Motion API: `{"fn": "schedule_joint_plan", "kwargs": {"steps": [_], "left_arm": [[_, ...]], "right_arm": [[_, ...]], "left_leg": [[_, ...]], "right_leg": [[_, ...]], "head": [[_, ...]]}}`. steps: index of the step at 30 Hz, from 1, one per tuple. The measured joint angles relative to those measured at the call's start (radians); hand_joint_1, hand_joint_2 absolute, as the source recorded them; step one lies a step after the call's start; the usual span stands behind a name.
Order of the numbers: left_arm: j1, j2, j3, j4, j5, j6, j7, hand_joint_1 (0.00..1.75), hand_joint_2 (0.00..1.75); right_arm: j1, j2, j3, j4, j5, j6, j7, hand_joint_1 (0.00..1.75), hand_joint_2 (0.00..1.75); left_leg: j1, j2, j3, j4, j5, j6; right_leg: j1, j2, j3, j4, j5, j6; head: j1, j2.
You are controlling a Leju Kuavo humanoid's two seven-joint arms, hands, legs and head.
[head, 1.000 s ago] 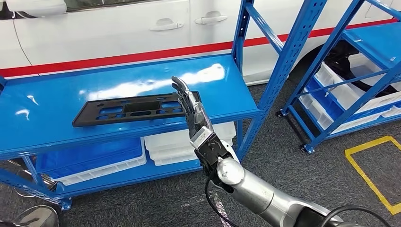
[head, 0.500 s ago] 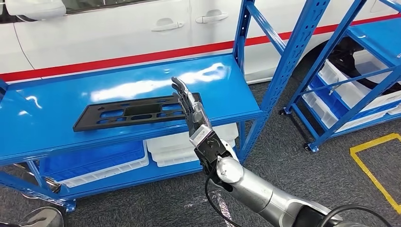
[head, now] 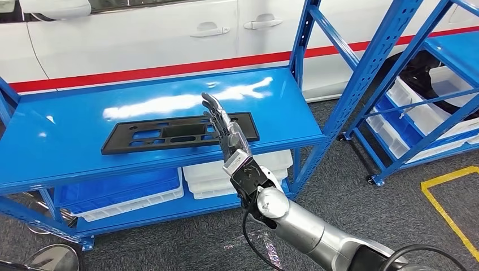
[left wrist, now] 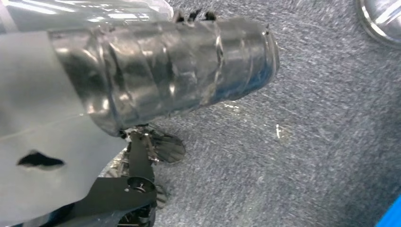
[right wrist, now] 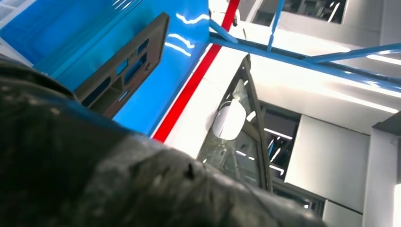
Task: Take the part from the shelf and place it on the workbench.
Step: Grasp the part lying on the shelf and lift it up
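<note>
The black part point(head: 179, 133) lies flat on the blue shelf point(head: 68, 152). The right hand point(head: 226, 132) is raised at the part's right end, fingers straight and together, holding nothing. Whether it touches the part cannot be told.

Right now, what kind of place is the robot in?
Probably a car plant or a vehicle parts store. Blue steel shelving holds a black plastic part and white bins, a white car stands just behind, and yellow tape marks the grey carpeted floor.
</note>
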Motion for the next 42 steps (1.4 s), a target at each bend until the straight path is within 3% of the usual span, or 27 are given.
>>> {"fn": "schedule_joint_plan", "kwargs": {"steps": [1, 3, 6, 9, 10, 11, 12, 14, 16, 18, 20, 22, 24, 26, 27, 28, 30, 31, 33, 37, 39, 41, 42], "left_arm": [[-0.001, 0.000, 0.000, 0.000, 0.000, 0.000, 0.000, 0.00, 0.00], [-0.002, 0.000, 0.000, 0.000, 0.000, 0.000, 0.000, 0.00, 0.00], [-0.002, 0.000, 0.000, 0.000, 0.001, 0.001, -0.003, 0.00, 0.00], [-0.003, 0.000, 0.000, 0.000, 0.007, 0.002, -0.004, 0.00, 0.00], [-0.002, 0.000, 0.000, 0.000, 0.009, 0.002, -0.004, 0.00, 0.00], [0.000, 0.000, 0.000, 0.000, 0.012, 0.002, -0.005, 0.00, 0.00], [0.001, 0.000, 0.000, 0.000, 0.013, 0.002, -0.005, 0.00, 0.00], [0.002, 0.000, 0.000, 0.000, 0.016, 0.001, -0.006, 0.00, 0.00], [0.002, 0.000, 0.000, 0.000, 0.019, 0.001, -0.005, 0.00, 0.00], [0.003, 0.000, 0.000, 0.000, 0.024, 0.003, -0.003, 0.00, 0.00], [0.008, 0.000, 0.000, 0.000, 0.029, 0.002, -0.005, 0.00, 0.00], [0.012, -0.001, -0.001, 0.000, 0.024, 0.002, 0.003, 0.00, 0.00], [0.013, -0.002, -0.007, 0.000, 0.013, 0.001, 0.022, 0.00, 0.00], [0.013, -0.003, -0.017, 0.000, 0.005, 0.000, 0.034, 0.00, 0.00], [0.014, -0.004, -0.021, 0.000, 0.004, 0.000, 0.038, 0.00, 0.00], [0.015, -0.006, -0.023, 0.000, 0.004, 0.000, 0.040, 0.00, 0.00], [0.017, -0.007, -0.025, 0.000, 0.004, 0.001, 0.042, 0.00, 0.00], [0.017, -0.007, -0.026, 0.000, 0.004, 0.001, 0.042, 0.00, 0.00], [0.016, -0.006, -0.029, 0.001, 0.004, 0.001, 0.043, 0.00, 0.00], [0.018, -0.006, -0.034, 0.001, 0.004, 0.002, 0.045, 0.00, 0.00], [0.018, -0.006, -0.036, 0.001, 0.004, 0.002, 0.045, 0.00, 0.00], [0.018, -0.006, -0.040, 0.001, 0.004, 0.002, 0.045, 0.00, 0.00], [0.019, -0.006, -0.042, 0.001, 0.004, 0.002, 0.045, 0.00, 0.00]], "right_arm": [[0.000, 0.000, 0.000, 0.001, 0.000, 0.000, 0.000, 0.00, 0.00], [-0.001, 0.000, 0.002, 0.002, 0.000, 0.002, 0.000, 0.00, 0.00], [-0.005, 0.001, 0.002, 0.005, -0.001, 0.010, 0.000, 0.00, 0.00], [-0.011, 0.003, 0.007, 0.012, -0.002, 0.019, 0.000, 0.00, 0.00], [-0.011, 0.004, 0.009, 0.016, -0.002, 0.022, 0.000, 0.00, 0.00], [-0.012, 0.004, 0.011, 0.020, -0.002, 0.025, 0.000, 0.00, 0.00], [-0.013, 0.004, 0.012, 0.024, -0.003, 0.029, 0.000, 0.00, 0.00], [-0.019, 0.006, 0.013, 0.033, -0.004, 0.034, -0.002, 0.00, 0.00], [-0.028, 0.009, 0.016, 0.042, -0.006, 0.038, -0.007, 0.00, 0.87], [-0.034, 0.011, 0.021, 0.053, -0.002, 0.039, -0.010, 0.00, 1.75], [-0.040, 0.015, 0.026, 0.063, 0.021, 0.029, -0.003, 0.00, 1.75], [-0.059, 0.020, 0.039, 0.078, 0.077, 0.014, 0.030, 0.00, 1.75], [-0.089, 0.027, 0.065, 0.109, 0.150, 0.003, 0.079, 0.00, 1.75], [-0.109, 0.035, 0.092, 0.142, 0.193, -0.002, 0.107, 0.00, 1.75], [-0.113, 0.038, 0.101, 0.153, 0.199, -0.003, 0.111, 0.00, 1.75], [-0.116, 0.041, 0.107, 0.163, 0.201, -0.004, 0.113, 0.00, 1.75], [-0.127, 0.047, 0.117, 0.179, 0.202, -0.004, 0.114, 0.00, 1.75], [-0.135, 0.048, 0.123, 0.188, 0.202, -0.004, 0.114, 0.00, 1.75], [-0.146, 0.053, 0.130, 0.200, 0.203, -0.005, 0.114, 0.00, 1.75], [-0.155, 0.063, 0.141, 0.219, 0.208, -0.005, 0.114, 0.00, 1.75], [-0.159, 0.067, 0.144, 0.226, 0.210, -0.005, 0.114, 0.00, 1.75], [-0.161, 0.070, 0.146, 0.234, 0.210, -0.005, 0.114, 0.00, 1.75], [-0.161, 0.071, 0.148, 0.238, 0.211, -0.005, 0.114, 0.00, 1.75]], "left_leg": [[-0.001, -0.001, 0.000, 0.000, -0.002, -0.005], [-0.003, -0.001, -0.001, -0.002, -0.004, -0.016], [0.000, 0.002, -0.012, 0.025, -0.025, -0.032], [0.002, 0.006, -0.104, 0.200, -0.092, -0.042], [0.003, 0.007, -0.137, 0.252, -0.100, -0.043], [0.003, 0.007, -0.156, 0.272, -0.089, -0.044], [0.002, 0.007, -0.155, 0.251, -0.059, -0.042], [0.000, 0.007, -0.113, 0.132, 0.023, -0.031], [-0.007, 0.007, -0.069, 0.033, 0.061, -0.018], [-0.013, 0.007, -0.055, 0.008, 0.053, -0.011], [-0.007, 0.007, -0.045, -0.008, 0.048, -0.005], [0.000, 0.008, -0.030, -0.022, 0.046, 0.003], [0.000, 0.010, -0.024, -0.024, 0.042, 0.010], [0.002, 0.008, -0.021, -0.022, 0.036, 0.010], [0.004, 0.006, -0.019, -0.020, 0.032, 0.008], [0.007, 0.003, -0.016, -0.015, 0.027, 0.004], [0.013, -0.002, -0.013, -0.002, 0.014, -0.006], [0.013, -0.003, -0.015, 0.006, 0.008, -0.012], [0.010, -0.005, -0.022, 0.015, 0.002, -0.024], [0.010, 0.000, -0.029, 0.028, -0.010, -0.040], [0.011, 0.006, -0.064, 0.104, -0.052, -0.045], [0.010, 0.009, -0.129, 0.232, -0.101, -0.046], [0.010, 0.009, -0.155, 0.279, -0.110, -0.045]], "right_leg": [[0.003, 0.000, 0.016, -0.035, 0.006, -0.002], [0.008, 0.002, 0.024, -0.053, -0.002, -0.005], [0.001, 0.002, 0.037, -0.064, -0.003, -0.018], [0.003, -0.001, 0.054, -0.069, -0.013, -0.032], [0.004, -0.001, 0.060, -0.068, -0.018, -0.034], [0.006, 0.000, 0.067, -0.068, -0.023, -0.035], [0.007, 0.001, 0.074, -0.068, -0.029, -0.035], [0.008, 0.003, 0.092, -0.068, -0.041, -0.033], [0.011, 0.004, 0.101, -0.066, -0.051, -0.027], [0.012, 0.005, 0.100, -0.067, -0.055, -0.018], [0.012, 0.004, 0.101, -0.067, -0.063, -0.008], [0.011, 0.003, 0.077, -0.012, -0.094, 0.000], [0.007, 0.003, 0.004, 0.115, -0.139, 0.005], [0.001, 0.003, -0.063, 0.206, -0.147, 0.012], [-0.003, 0.002, -0.074, 0.203, -0.124, 0.016], [-0.007, 0.002, -0.066, 0.163, -0.085, 0.020], [-0.014, 0.001, -0.028, 0.052, -0.011, 0.027], [-0.014, 0.002, -0.013, 0.013, 0.003, 0.029], [-0.010, 0.005, 0.000, -0.015, -0.007, 0.020], [-0.008, 0.010, 0.006, -0.021, -0.015, -0.011], [-0.008, 0.008, 0.011, -0.024, -0.017, -0.021], [-0.003, 0.006, 0.015, -0.024, -0.020, -0.028], [0.001, 0.005, 0.017, -0.024, -0.022, -0.030]], "head": [[0.000, 0.000], [0.000, 0.000], [0.000, 0.000], [-0.002, 0.000], [-0.002, 0.000], [-0.002, 0.000], [-0.002, 0.000], [-0.002, 0.000], [-0.002, 0.000], [-0.002, 0.000], [-0.002, 0.000], [-0.001, 0.000], [-0.001, 0.000], [-0.001, 0.000], [-0.001, 0.000], [-0.001, 0.000], [-0.001, 0.000], [0.000, 0.000], [0.001, 0.000], [0.001, 0.000], [0.000, 0.000], [0.000, 0.000], [0.000, 0.000]]}}
